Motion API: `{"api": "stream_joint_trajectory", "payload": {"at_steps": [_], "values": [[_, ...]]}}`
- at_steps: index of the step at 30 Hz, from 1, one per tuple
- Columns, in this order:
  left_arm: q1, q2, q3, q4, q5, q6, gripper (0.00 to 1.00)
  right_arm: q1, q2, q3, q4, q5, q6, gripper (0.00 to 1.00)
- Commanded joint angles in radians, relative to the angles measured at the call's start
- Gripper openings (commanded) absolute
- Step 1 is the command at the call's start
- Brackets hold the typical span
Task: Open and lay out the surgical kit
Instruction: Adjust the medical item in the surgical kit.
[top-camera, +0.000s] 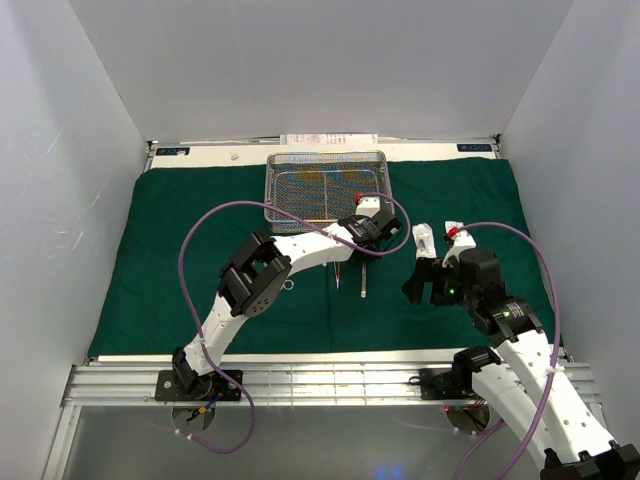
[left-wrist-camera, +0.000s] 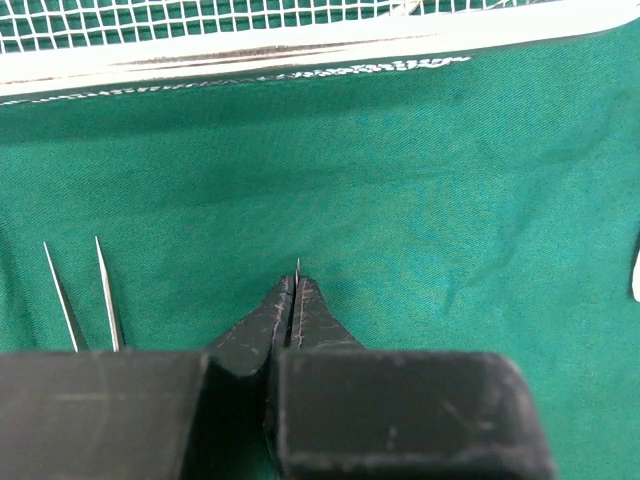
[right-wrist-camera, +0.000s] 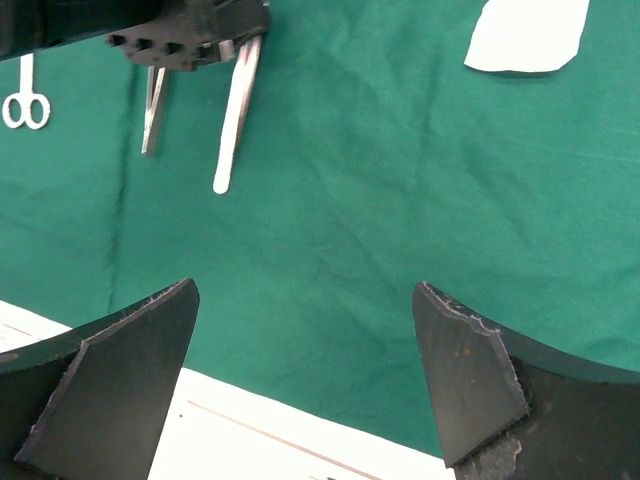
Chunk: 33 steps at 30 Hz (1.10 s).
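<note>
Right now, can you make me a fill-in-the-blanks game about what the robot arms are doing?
The left gripper is ___ on a thin scalpel handle.
The right gripper is ___ and holds nothing.
The wire-mesh tray lies on a ___ cloth.
Missing words: shut, open, green.

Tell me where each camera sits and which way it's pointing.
Top external: above and behind the bases, looking down on the green cloth and mesh tray; both arms show.
Left wrist: low over the cloth, facing the tray's rim; the left pincer shows, shut on a scalpel handle.
Right wrist: above the cloth's near edge, looking down; the open right pincer shows.
Shared: both wrist views show that scalpel handle.
</note>
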Motion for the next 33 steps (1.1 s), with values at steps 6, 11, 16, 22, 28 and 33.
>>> {"api": "stream_joint_trajectory", "payload": {"at_steps": [6,11,16,22,28,33], "values": [[0.000,-0.132,0.014,0.024,-0.009,-0.006,0.00,0.006,0.037,0.005,0.133,-0.185,-0.050,0.91],[0.030,-0.244,-0.095,0.182,0.078,-0.038,0.00,0.006,0.119,0.006,0.232,-0.292,-0.013,0.86],[0.055,-0.374,-0.216,0.346,0.141,-0.071,0.00,0.006,0.240,0.025,0.361,-0.344,0.042,0.75],[0.066,-0.440,-0.316,0.435,0.164,-0.094,0.00,0.011,0.352,0.044,0.447,-0.412,0.093,0.63],[0.066,-0.462,-0.364,0.479,0.177,-0.100,0.00,0.019,0.370,0.051,0.505,-0.421,0.128,0.61],[0.066,-0.459,-0.367,0.487,0.192,-0.103,0.00,0.025,0.392,0.048,0.544,-0.429,0.167,0.56]]}}
